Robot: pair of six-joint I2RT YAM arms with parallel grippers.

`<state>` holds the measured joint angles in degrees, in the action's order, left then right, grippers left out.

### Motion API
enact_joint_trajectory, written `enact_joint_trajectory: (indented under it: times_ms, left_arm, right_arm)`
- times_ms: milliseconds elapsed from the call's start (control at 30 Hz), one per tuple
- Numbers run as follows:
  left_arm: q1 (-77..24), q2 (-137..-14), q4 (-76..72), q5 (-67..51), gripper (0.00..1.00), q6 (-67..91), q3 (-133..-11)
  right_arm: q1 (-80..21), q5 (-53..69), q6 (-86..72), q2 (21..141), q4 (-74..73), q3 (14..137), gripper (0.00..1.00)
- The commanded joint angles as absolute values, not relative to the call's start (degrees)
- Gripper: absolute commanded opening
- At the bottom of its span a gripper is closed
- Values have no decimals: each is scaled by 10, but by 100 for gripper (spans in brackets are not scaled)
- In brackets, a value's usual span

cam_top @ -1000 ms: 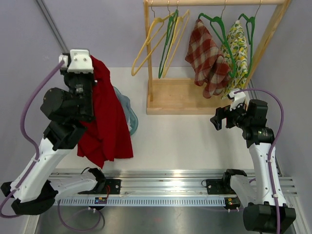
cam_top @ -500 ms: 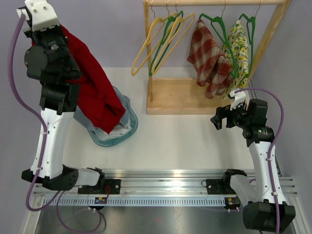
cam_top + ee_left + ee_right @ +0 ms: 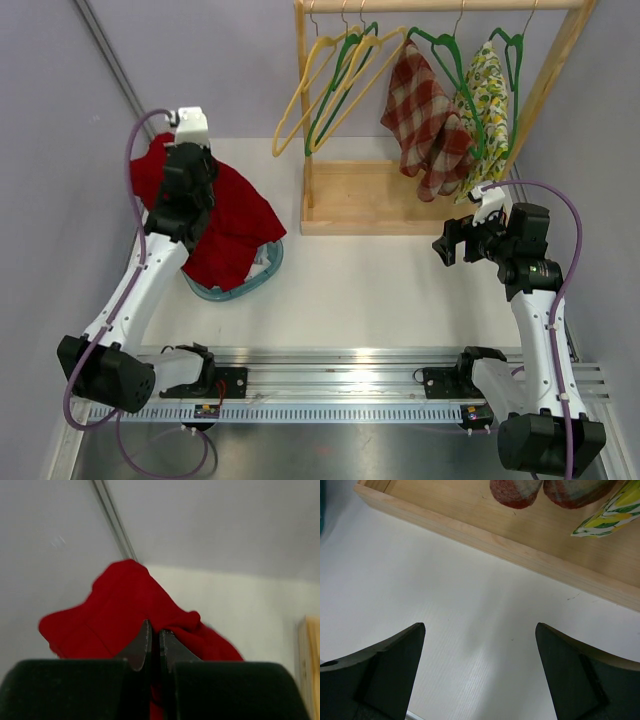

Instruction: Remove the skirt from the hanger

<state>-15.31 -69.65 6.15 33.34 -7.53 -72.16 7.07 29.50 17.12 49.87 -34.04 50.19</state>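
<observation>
At the left of the top view, the red fabric skirt (image 3: 235, 215) is lying heaped across the pale blue translucent basin (image 3: 262, 272), and the left gripper (image 3: 154, 630) is clenching a fold of it. At the right, the right gripper (image 3: 480, 626) is hovering with its fingers spread wide above the white table (image 3: 445, 605), near the light wooden rack base (image 3: 530, 562)

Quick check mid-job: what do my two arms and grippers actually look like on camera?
The left arm and right arm have white links with black joint housings, and a purple cable loops along each. Each wrist carries a white block. The left gripper has black wedge fingers tapering to points; the right gripper matches.
</observation>
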Motion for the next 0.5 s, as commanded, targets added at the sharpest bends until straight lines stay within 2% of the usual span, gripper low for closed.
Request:
enact_joint_trajectory:
  times_ms: [0,267,467]
  left_arm:
    - [-146,-648,55,277,0,56,-643]
    - [-101,-681,63,129,0,269,-477]
    - [-98,-767,68,173,1,335,-439]
  right_arm:
    - [76,297,168,493,-320,502,99]
    - [78,302,169,488,-321,504,99]
    - [83,307,170,480,-323,503,99]
